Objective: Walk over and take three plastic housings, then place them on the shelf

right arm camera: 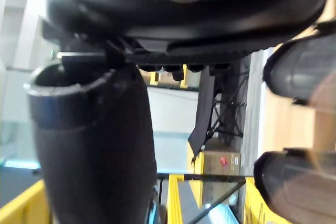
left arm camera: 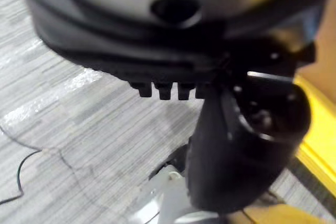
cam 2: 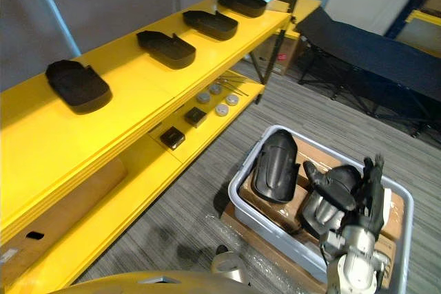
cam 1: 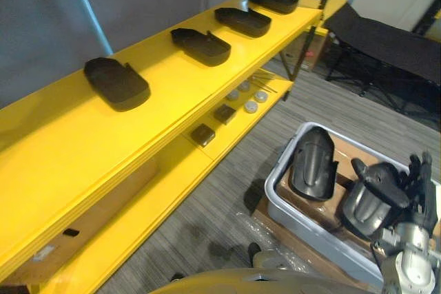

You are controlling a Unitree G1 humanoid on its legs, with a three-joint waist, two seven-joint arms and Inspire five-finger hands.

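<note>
2 black plastic housings sit in a grey bin [cam 1: 275, 194] at the lower right of the head view. A tall housing [cam 1: 313, 163] lies lengthwise on the brown cardboard [cam 1: 348, 151] lining the bin, and a rounder housing [cam 1: 364, 206] sits just right of it, near the front rim. The robot's right hand [cam 1: 415, 177] stands just to the right of the rounder housing, fingers straight and pointing up. Its wrist view shows the thumb [right arm camera: 94, 145] and the fingers spread apart with nothing between them. Whether the hand touches that housing cannot be told.

4 more housings lie hollow side up, well apart, in a row along the top board of the yellow shelf [cam 1: 83, 149], from the near housing [cam 1: 116, 84] at the left to the far housing [cam 1: 273, 1] at the top centre. On the lower board lie 2 small black blocks [cam 1: 202, 134] and a cluster of silver discs [cam 1: 251, 107]. A black folding cot [cam 1: 393, 39] stands at the upper right.

The left hand [left arm camera: 247, 150] hangs over grey carpet [left arm camera: 79, 129] in its wrist view. Its fingers are released.
</note>
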